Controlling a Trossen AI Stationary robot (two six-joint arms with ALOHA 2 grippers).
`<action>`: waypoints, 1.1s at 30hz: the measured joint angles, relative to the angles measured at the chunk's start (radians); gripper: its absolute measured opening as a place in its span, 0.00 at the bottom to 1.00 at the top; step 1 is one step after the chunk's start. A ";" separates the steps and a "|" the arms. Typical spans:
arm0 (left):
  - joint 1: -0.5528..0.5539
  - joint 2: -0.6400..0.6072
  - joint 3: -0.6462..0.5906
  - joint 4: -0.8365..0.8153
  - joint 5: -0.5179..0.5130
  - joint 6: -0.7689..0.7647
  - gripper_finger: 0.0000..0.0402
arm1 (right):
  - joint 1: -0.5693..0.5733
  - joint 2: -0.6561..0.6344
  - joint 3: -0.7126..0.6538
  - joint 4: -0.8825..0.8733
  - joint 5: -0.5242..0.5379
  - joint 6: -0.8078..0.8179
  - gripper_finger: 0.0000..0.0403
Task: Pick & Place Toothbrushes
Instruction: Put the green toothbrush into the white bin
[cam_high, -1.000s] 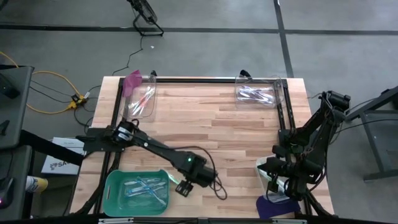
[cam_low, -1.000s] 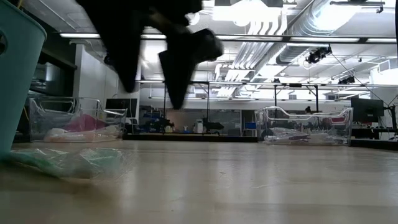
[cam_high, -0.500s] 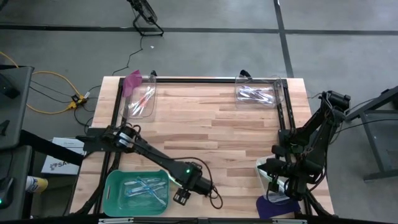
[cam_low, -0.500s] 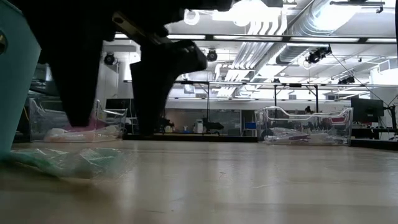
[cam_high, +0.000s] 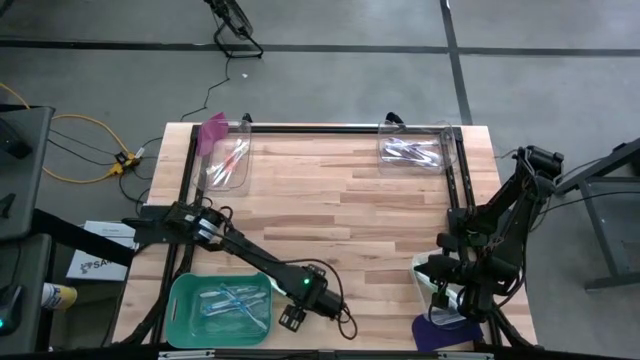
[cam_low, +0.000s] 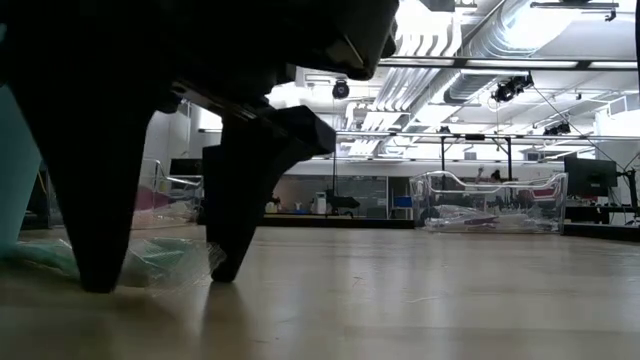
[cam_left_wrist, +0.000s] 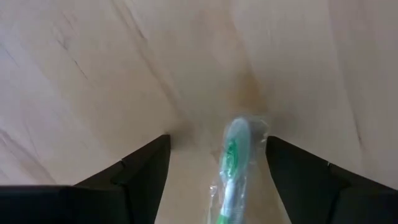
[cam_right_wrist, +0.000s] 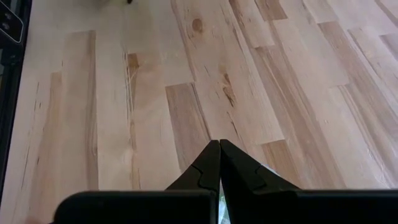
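A green-and-white toothbrush (cam_left_wrist: 232, 158) in a clear wrapper (cam_low: 165, 262) lies flat on the wooden table, just right of the teal tray (cam_high: 186, 292). My left gripper (cam_left_wrist: 217, 138) points straight down over it, open. One finger stands on each side of the toothbrush head, and the fingertips (cam_low: 100, 283) are down at the tabletop. In the high view the left gripper (cam_high: 290, 318) hides part of the toothbrush. My right gripper (cam_right_wrist: 219, 146) is shut and empty, and waits at the near right (cam_high: 440, 295).
The teal tray holds several wrapped toothbrushes (cam_high: 235, 303). A clear bin (cam_high: 228, 160) with a pink lid (cam_high: 212, 130) sits far left, and another clear bin (cam_high: 412, 152) far right. A white container (cam_high: 428, 275) and a purple lid (cam_high: 440, 330) lie under the right arm.
My left gripper has come down and moved toward the table's near edge, staying open. Its fingers have sunk from well above the table to table level, one on each side of the wrapped toothbrush, which has stayed where it lay.
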 joint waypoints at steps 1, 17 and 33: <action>0.000 0.001 0.000 -0.003 -0.002 0.008 0.64 | 0.000 0.000 0.000 0.000 -0.001 0.001 0.01; 0.014 0.003 0.002 -0.009 -0.017 0.184 0.04 | 0.000 0.000 0.000 0.001 -0.001 0.003 0.01; 0.128 -0.088 0.001 0.050 -0.276 0.417 0.02 | 0.000 0.000 0.000 0.007 -0.024 0.009 0.01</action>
